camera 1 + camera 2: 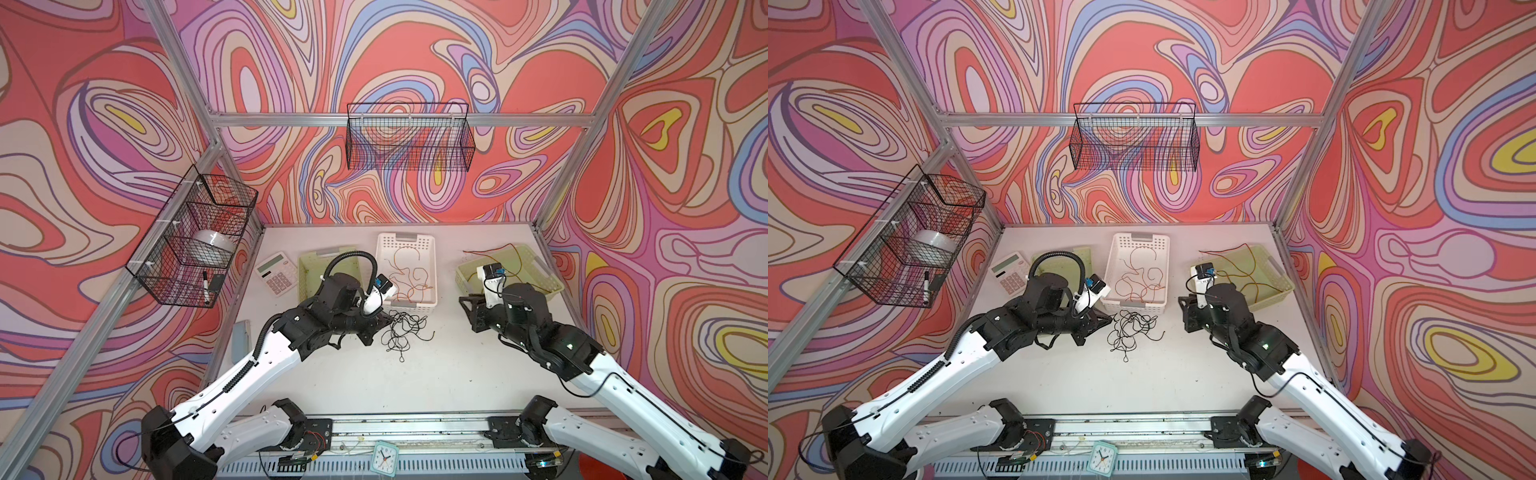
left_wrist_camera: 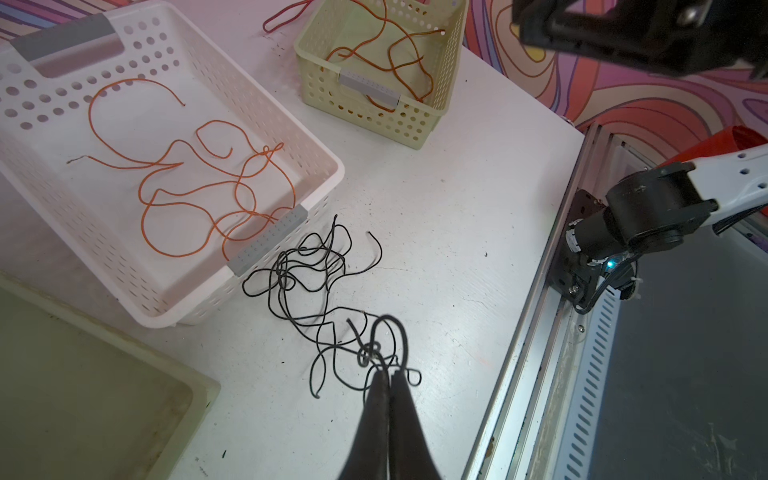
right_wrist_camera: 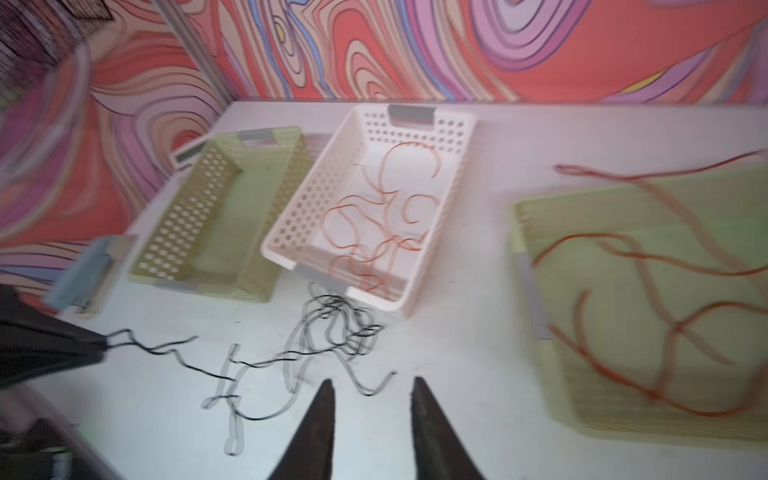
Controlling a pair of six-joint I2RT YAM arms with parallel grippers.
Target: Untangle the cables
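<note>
A loose tangle of black cables (image 1: 405, 332) (image 1: 1133, 332) lies on the white table just in front of the white basket (image 1: 405, 239). My left gripper (image 2: 390, 372) (image 1: 387, 323) is shut on a strand at the tangle's left end; the right wrist view shows that strand running out of its tip. My right gripper (image 3: 372, 382) (image 1: 466, 302) hovers to the right of the tangle, open with nothing between its fingers. Orange cables (image 2: 187, 187) lie spread in the white basket. More orange and red-brown cables (image 1: 513, 264) lie in the right green basket (image 1: 550, 284), one trailing over its back rim.
A second green basket (image 1: 309, 270) and a calculator (image 1: 276, 272) stand at the back left. A grey-blue block (image 1: 242, 332) lies by the left frame post. Wire baskets (image 1: 409, 137) hang on the walls. A small clock (image 1: 384, 457) sits at the front rail.
</note>
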